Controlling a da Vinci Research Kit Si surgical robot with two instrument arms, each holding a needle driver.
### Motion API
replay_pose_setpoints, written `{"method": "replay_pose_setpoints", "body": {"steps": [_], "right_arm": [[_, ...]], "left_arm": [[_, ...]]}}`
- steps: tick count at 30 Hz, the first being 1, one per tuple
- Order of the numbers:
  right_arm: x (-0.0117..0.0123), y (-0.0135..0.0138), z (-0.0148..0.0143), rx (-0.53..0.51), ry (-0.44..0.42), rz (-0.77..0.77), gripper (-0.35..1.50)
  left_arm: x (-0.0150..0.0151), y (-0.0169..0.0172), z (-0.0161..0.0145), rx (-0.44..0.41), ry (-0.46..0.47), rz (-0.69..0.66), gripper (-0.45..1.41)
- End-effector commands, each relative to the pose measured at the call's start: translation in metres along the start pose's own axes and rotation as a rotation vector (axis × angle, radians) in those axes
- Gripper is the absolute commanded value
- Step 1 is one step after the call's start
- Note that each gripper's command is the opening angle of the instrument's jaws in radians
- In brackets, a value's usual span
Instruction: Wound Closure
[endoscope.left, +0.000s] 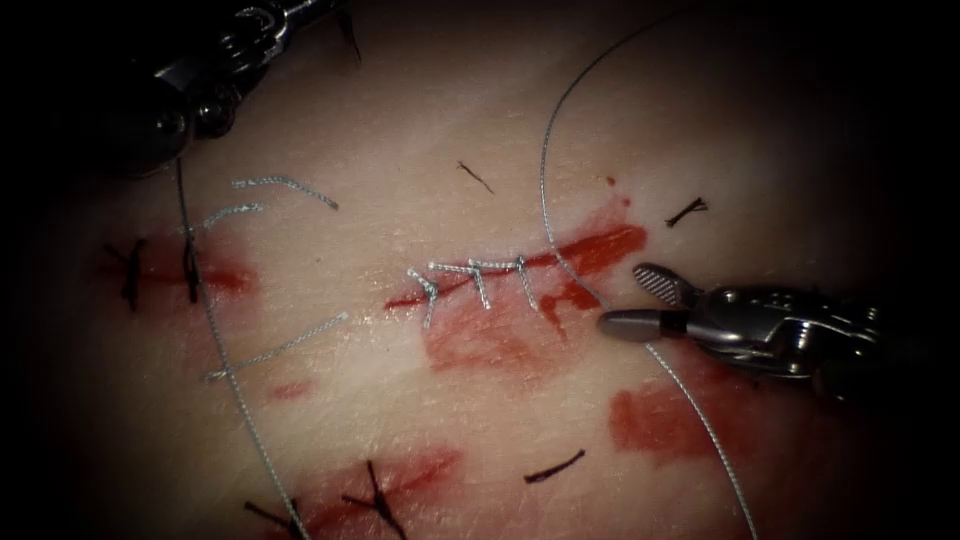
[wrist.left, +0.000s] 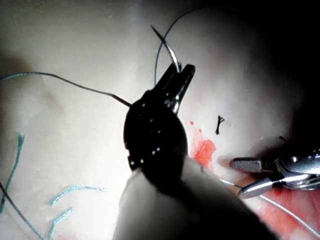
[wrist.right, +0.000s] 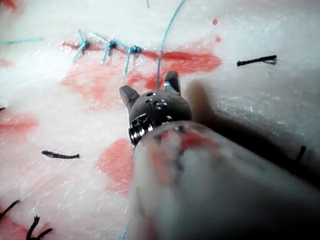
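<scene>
We see the needle (wrist.left: 167, 47) held clear of the tissue (endoscope.left: 400, 150) in the left end effector (endoscope.left: 345, 25), up beyond the cut's left end; in the left wrist view its jaws are clamped on the needle near the thread end, the pointed end curving free above them. The thread (endoscope.left: 545, 150) arcs from the top right down to the cut (endoscope.left: 520, 270), where several stitches (endoscope.left: 470, 280) cross its left part while the right part lies unstitched and red. The thread runs on between the jaws of the right end effector (endoscope.left: 640, 300), which stand wide apart just right of the stitches and grip nothing. Red fluid (endoscope.left: 490, 345) stains the tissue around and below the cut. Short cut ends of thread (endoscope.left: 285, 185) lie scattered to the left, and dark marks (endoscope.left: 555, 467) dot the surface.
</scene>
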Motion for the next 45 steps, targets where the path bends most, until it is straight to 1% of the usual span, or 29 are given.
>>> {"method": "replay_pose_setpoints", "body": {"steps": [1,2,3,4,5,6,9,11,15,18,19,20,21,22,24,26,28,29,30,31,33,35,36,37,39,40,42,43,45], "right_arm": [[-0.0001,-0.0008,0.0014,0.008,-0.012,-0.014,0.76],[0.0000,-0.0009,0.0016,0.007,-0.015,-0.012,0.71],[0.0000,-0.0010,0.0017,0.010,-0.020,-0.017,0.54],[0.0000,-0.0010,0.0017,0.016,-0.027,-0.020,0.24],[0.0000,-0.0010,0.0017,0.017,-0.030,-0.031,-0.21],[-0.0001,-0.0010,0.0017,0.026,-0.041,-0.035,-0.35],[-0.0006,-0.0008,0.0015,0.004,-0.040,-0.023,-0.35],[-0.0010,-0.0007,0.0008,-0.006,-0.050,-0.025,-0.35],[-0.0011,-0.0002,-0.0012,-0.047,-0.098,-0.038,-0.35],[-0.0007,0.0000,-0.0018,-0.069,-0.132,-0.054,-0.35],[-0.0005,0.0000,-0.0018,-0.059,-0.134,-0.079,-0.23],[-0.0003,-0.0001,-0.0015,-0.059,-0.126,-0.099,0.12],[0.0002,-0.0005,-0.0006,-0.059,-0.094,-0.103,1.03],[0.0004,-0.0007,-0.0002,-0.051,-0.073,-0.114,1.10],[0.0006,-0.0012,0.0005,-0.044,-0.046,-0.106,1.08],[0.0006,-0.0016,0.0011,-0.050,-0.043,-0.105,1.06],[0.0003,-0.0017,0.0018,-0.052,-0.041,-0.108,1.13],[0.0000,-0.0017,0.0020,-0.049,-0.042,-0.110,1.11],[-0.0002,-0.0016,0.0022,-0.042,-0.045,-0.112,1.05],[-0.0006,-0.0015,0.0024,-0.029,-0.048,-0.114,0.83],[-0.0011,-0.0011,0.0028,-0.011,-0.056,-0.119,0.54],[-0.0017,-0.0007,0.0034,-0.015,-0.062,-0.127,0.47],[-0.0019,-0.0005,0.0036,-0.020,-0.069,-0.131,0.47],[-0.0023,-0.0002,0.0038,-0.027,-0.077,-0.136,0.42],[-0.0027,0.0001,0.0041,-0.035,-0.088,-0.143,0.12],[-0.0030,0.0003,0.0042,-0.038,-0.092,-0.146,-0.35],[-0.0031,0.0005,0.0038,-0.034,-0.093,-0.154,-0.35],[-0.0030,0.0005,0.0030,-0.052,-0.110,-0.127,-0.35],[-0.0029,0.0004,0.0026,-0.062,-0.124,-0.129,-0.35]], "left_arm": [[-0.0009,-0.0003,0.0006,-0.001,-0.004,0.000,-0.45],[-0.0011,-0.0002,0.0007,-0.002,-0.011,0.001,-0.45],[-0.0014,-0.0002,0.0009,-0.006,-0.016,-0.005,-0.45],[-0.0015,-0.0001,0.0010,-0.010,-0.018,-0.005,-0.45],[-0.0016,-0.0001,0.0010,-0.012,-0.022,0.001,-0.45],[-0.0018,-0.0001,0.0011,-0.016,-0.028,0.000,-0.45],[-0.0018,0.0000,0.0011,-0.019,-0.033,0.004,-0.45],[-0.0018,0.0000,0.0011,-0.020,-0.034,0.010,-0.45],[-0.0019,0.0002,0.0011,-0.017,-0.032,0.020,-0.45],[-0.0019,0.0002,0.0011,-0.011,-0.042,0.020,-0.45],[-0.0019,0.0002,0.0011,-0.011,-0.042,0.020,-0.45],[-0.0019,0.0002,0.0011,-0.011,-0.042,0.026,-0.45],[-0.0019,0.0002,0.0012,-0.012,-0.043,0.032,-0.45],[-0.0019,0.0002,0.0012,-0.013,-0.043,0.032,-0.45],[-0.0019,0.0002,0.0012,-0.010,-0.042,0.032,-0.45],[-0.0019,0.0001,0.0012,-0.011,-0.042,0.032,-0.45],[-0.0019,0.0001,0.0012,-0.011,-0.042,0.032,-0.45],[-0.0019,0.0001,0.0012,-0.011,-0.042,0.031,-0.45],[-0.0019,0.0002,0.0012,-0.012,-0.042,0.037,-0.45],[-0.0019,0.0002,0.0012,-0.012,-0.042,0.037,-0.45],[-0.0019,0.0002,0.0012,-0.012,-0.043,0.037,-0.45],[-0.0019,0.0002,0.0012,-0.012,-0.043,0.037,-0.45],[-0.0019,0.0002,0.0012,-0.012,-0.043,0.037,-0.45],[-0.0019,0.0002,0.0012,-0.012,-0.043,0.037,-0.45],[-0.0020,0.0003,0.0012,-0.013,-0.043,0.043,-0.45],[-0.0020,0.0003,0.0012,-0.013,-0.043,0.043,-0.45],[-0.0020,0.0004,0.0012,-0.013,-0.043,0.043,-0.45],[-0.0020,0.0004,0.0012,-0.012,-0.043,0.043,-0.45],[-0.0021,0.0005,0.0012,-0.012,-0.043,0.043,-0.45]]}}
